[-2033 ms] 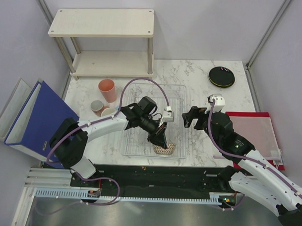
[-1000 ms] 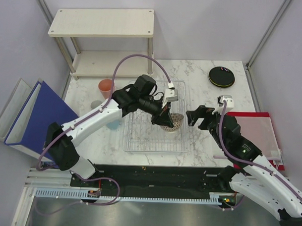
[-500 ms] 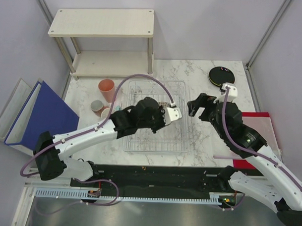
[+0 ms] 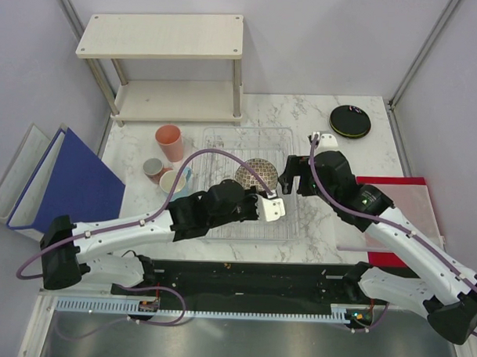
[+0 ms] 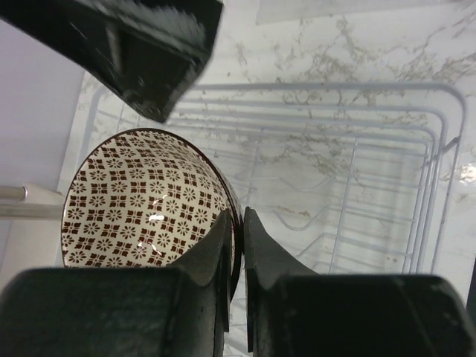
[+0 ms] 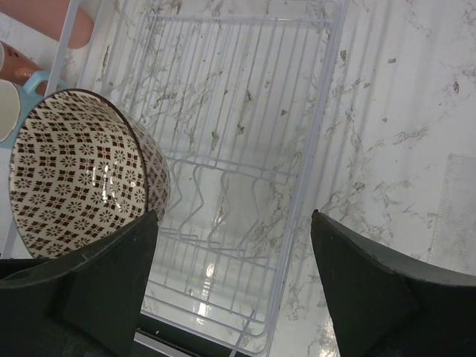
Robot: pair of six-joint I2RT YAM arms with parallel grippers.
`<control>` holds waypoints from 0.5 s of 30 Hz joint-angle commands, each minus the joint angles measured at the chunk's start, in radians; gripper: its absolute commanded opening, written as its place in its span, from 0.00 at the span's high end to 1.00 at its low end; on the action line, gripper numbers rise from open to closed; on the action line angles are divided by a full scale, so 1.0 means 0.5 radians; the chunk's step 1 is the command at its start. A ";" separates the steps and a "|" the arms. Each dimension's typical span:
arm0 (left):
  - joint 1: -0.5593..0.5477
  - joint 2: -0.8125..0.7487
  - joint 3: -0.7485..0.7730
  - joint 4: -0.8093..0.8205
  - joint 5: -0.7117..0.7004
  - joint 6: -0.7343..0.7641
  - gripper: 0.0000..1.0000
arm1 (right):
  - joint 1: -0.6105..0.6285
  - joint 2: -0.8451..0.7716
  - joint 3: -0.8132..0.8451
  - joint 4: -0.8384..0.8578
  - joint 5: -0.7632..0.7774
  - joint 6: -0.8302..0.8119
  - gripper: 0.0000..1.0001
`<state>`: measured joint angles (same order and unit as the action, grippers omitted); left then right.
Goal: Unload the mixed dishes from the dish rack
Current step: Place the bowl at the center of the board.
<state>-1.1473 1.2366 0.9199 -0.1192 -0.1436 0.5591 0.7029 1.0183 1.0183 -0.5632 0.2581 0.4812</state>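
The net-patterned bowl [image 5: 141, 201] is above the wire dish rack [image 6: 245, 141]. Its rim is pinched in the clenched left gripper [image 5: 238, 223]. The right gripper [image 6: 234, 216] hangs just beside the bowl, jaws spread wide and grasping nothing. A salmon pink cup [image 4: 169, 142] and a light blue cup [image 4: 174, 181] stand on the marble table [image 4: 303, 114], left of the rack. From above, the left arm hides part of the rack. The bowl is round and glossy, with a brown lattice on beige; the rack is made of thin silvery rods.

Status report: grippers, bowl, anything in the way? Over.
Left gripper shut on bowl rim. Right gripper open beside it. Bowl tilted over dish rack. No obstruction seen.
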 commanded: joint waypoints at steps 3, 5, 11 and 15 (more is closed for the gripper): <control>-0.046 -0.102 0.047 0.254 0.192 0.005 0.98 | 0.006 0.046 -0.036 0.178 -0.194 -0.036 0.11; -0.049 -0.092 0.050 0.251 0.198 -0.004 0.98 | 0.009 0.059 -0.024 0.203 -0.219 -0.033 0.12; -0.052 -0.050 0.041 0.251 0.207 -0.017 0.98 | 0.006 -0.073 -0.049 0.267 -0.053 0.013 0.12; -0.052 -0.013 0.044 0.199 0.211 -0.014 0.98 | 0.006 -0.128 -0.043 0.252 -0.004 0.022 0.12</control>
<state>-1.1584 1.2160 0.9195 -0.1020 -0.0906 0.5545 0.7002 0.9955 0.9894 -0.5201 0.2451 0.4706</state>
